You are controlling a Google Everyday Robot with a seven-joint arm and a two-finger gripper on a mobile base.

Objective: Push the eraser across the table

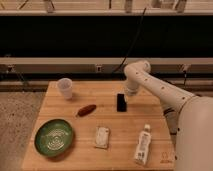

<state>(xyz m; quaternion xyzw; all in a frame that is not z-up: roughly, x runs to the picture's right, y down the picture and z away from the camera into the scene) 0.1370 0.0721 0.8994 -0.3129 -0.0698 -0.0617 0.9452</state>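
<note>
one view only. cam sits high on the near side of the tabletop (100, 95), pitched down, facing the dark back wall. mid range: whole tabletop in frame, near edge at frame bottom. arm enters from the right, hand (128, 96) just beside the eraser's (121, 103) far right corner.

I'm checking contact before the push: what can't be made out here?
- Camera view: whether the claw, by the eraser's right edge on the table, touches it; that spot is too blurred.
- Camera view: the white bottle's label, too small to read.
- Camera view: the robot's body, cut off by the right edge.
</note>
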